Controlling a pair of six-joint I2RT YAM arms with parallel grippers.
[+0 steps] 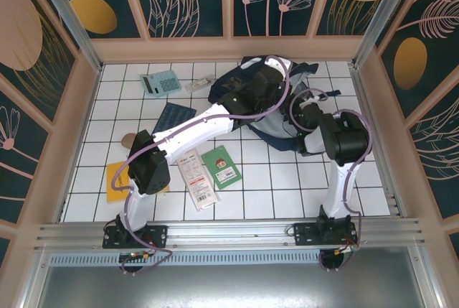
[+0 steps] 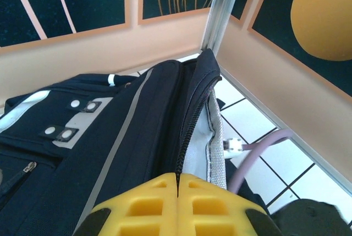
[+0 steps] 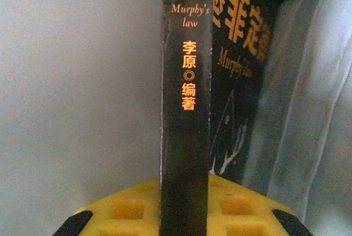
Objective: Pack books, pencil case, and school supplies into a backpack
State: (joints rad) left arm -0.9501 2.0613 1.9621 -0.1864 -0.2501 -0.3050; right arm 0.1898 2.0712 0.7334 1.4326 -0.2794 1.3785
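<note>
Navy backpack (image 2: 99, 137), far middle of the table (image 1: 272, 193): left hand (image 2: 177, 180) fully closed, apparently pinching its zip edge to prop the mouth. Right hand (image 3: 184, 206) clamps the black book (image 3: 187, 82) by its spine, pale lining (image 3: 77, 82) on both sides. We judge the book should go straight in with the mouth taut, and be released late.
</note>
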